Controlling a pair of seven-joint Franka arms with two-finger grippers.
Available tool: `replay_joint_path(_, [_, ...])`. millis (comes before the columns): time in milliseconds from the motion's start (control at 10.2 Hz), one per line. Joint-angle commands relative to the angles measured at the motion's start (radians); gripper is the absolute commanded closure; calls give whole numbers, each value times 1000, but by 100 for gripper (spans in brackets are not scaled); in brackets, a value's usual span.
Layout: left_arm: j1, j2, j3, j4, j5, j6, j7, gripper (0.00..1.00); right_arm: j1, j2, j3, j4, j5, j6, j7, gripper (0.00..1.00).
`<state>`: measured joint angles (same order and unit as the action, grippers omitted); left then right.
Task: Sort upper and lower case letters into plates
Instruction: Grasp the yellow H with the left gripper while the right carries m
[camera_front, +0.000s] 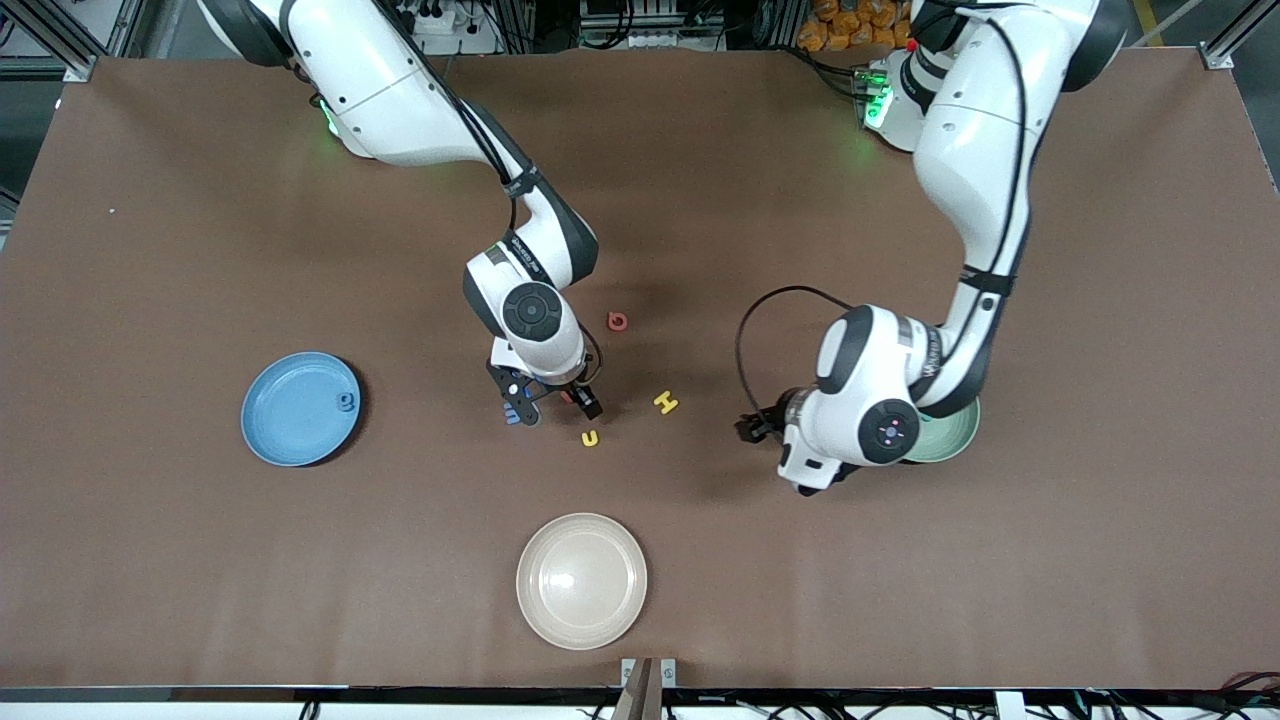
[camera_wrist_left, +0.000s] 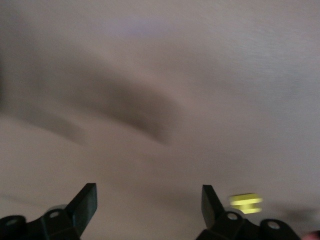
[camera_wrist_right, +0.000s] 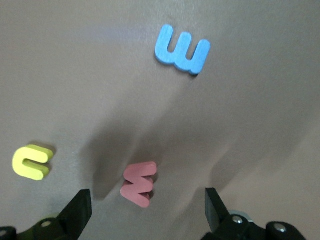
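Note:
My right gripper (camera_front: 555, 403) is open and hangs low over the middle of the table. In the right wrist view (camera_wrist_right: 147, 207) a pink letter W (camera_wrist_right: 139, 183) lies on the table just ahead of the jaws. A blue letter (camera_wrist_right: 182, 50) and a yellow letter (camera_wrist_right: 32, 161) lie near it. My left gripper (camera_front: 752, 428) is open and empty, low beside the mint green plate (camera_front: 958, 436), which the arm mostly hides. Its wrist view (camera_wrist_left: 147, 200) is blurred and shows a yellow letter (camera_wrist_left: 246, 202) beside one finger. The sky blue plate (camera_front: 300, 408) holds a blue letter (camera_front: 346, 402).
A red letter (camera_front: 618, 321), a yellow H (camera_front: 666, 402) and a yellow u (camera_front: 590, 438) lie on the brown table between the two grippers. A cream-white plate (camera_front: 581, 580) stands near the front camera's edge.

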<state>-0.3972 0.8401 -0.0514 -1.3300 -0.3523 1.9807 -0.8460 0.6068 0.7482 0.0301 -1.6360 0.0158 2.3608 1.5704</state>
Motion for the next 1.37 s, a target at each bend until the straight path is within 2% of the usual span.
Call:
replay_joint_path(0, [-41, 53, 10, 34, -105, 125, -134, 12, 5, 5, -6, -2, -11, 8, 17, 0])
replay_joint_path(196, [-83, 96, 7, 75, -178, 191, -178, 12, -7, 3, -6, -18, -31, 8, 17, 0])
replay_joint_path(393, [-97, 94, -20, 78, -224, 208, -170, 12, -7, 0, -10, -22, -33, 12, 17, 0])
replay_joint_path(491, [-97, 94, -40, 83, -224, 208, -145, 11, -5, 2, -12, -22, -33, 15, 17, 33])
replay_joint_path(589, [-98, 94, -44, 78, -224, 207, -93, 11, -7, 2, -12, -22, -33, 32, 22, 91])
replay_joint_path(687, [-100, 102, -44, 74, -224, 202, -67, 11, -5, 2, -10, -24, -30, 53, 25, 100])
replay_joint_path(1080, [-118, 137, -44, 60, -224, 194, -31, 12, 4, -9, -10, -24, -30, 45, 16, 100])
replay_joint_path(1276, [-138, 146, -44, 60, -226, 193, -42, 13, -12, -45, -13, -22, -31, 9, -10, 100])
